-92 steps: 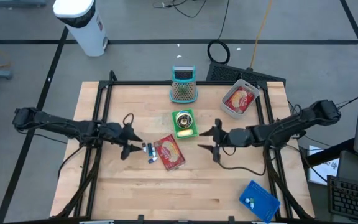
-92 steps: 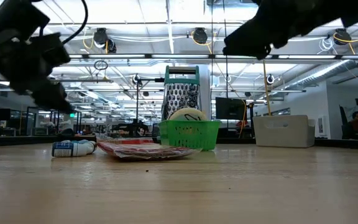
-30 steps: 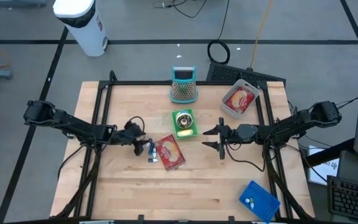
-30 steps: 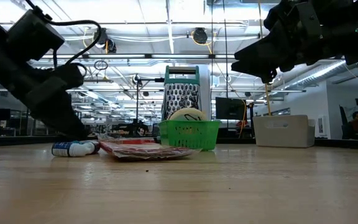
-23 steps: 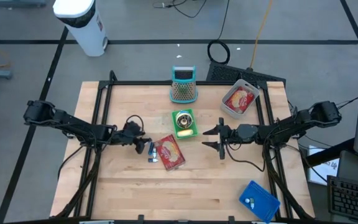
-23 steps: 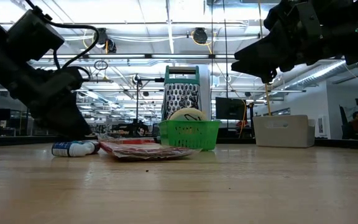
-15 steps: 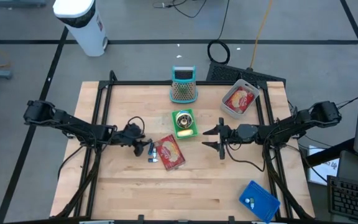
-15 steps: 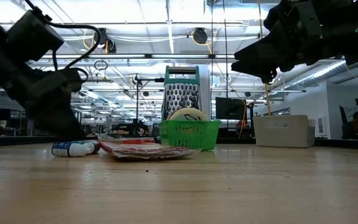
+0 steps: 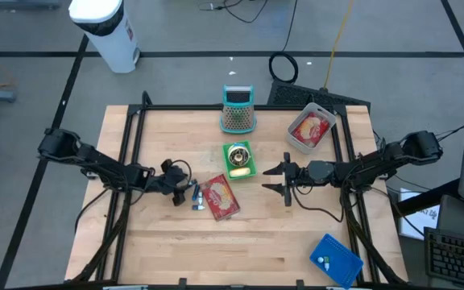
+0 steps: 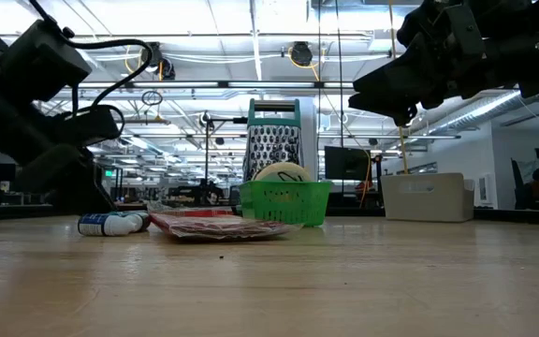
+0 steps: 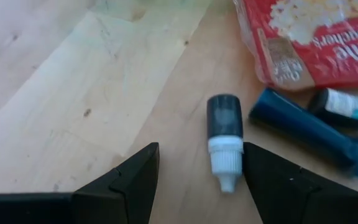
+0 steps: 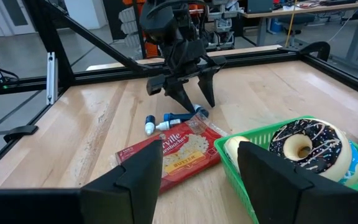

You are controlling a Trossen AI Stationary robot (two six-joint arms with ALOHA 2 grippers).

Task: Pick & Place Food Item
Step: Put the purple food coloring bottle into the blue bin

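- Hovering low over the wooden surface [image 9: 176,242], the left tool [image 9: 185,192] had its two fingers [image 11: 129,183] spread apart with nothing between them but a small dark-bodied bottle with a white cap [image 11: 223,140], which lay flat on the wood, untouched.
- Just beyond that bottle lay two more small items, a blue tube [image 11: 303,130] and a teal-labelled bottle [image 11: 347,109], side by side and close to the edge of a red popcorn packet [image 9: 219,197].
- The red popcorn packet rested flat near the middle of the surface, right beside the left tool's tips.
- The right tool [image 9: 280,181] hung above the surface on the other side of the packet, its fingers [image 12: 129,180] apart and empty, pointing toward the centre.
- Between the two tools, a little farther back, stood a green basket [image 9: 230,171] holding a chocolate-iced doughnut [image 12: 303,144] and a pale round food item [image 12: 238,149].
- Behind the basket stood a teal-handled box grater [image 9: 237,109], upright at the far edge of the surface.
- At the far right corner sat a grey bin [image 9: 298,143] with another red packet [image 9: 312,127] lying in it.
- Near the front right corner lay a blue flat box [image 9: 334,259].
- Off the surface, a white cylindrical trash bin stood on the floor at the far left.
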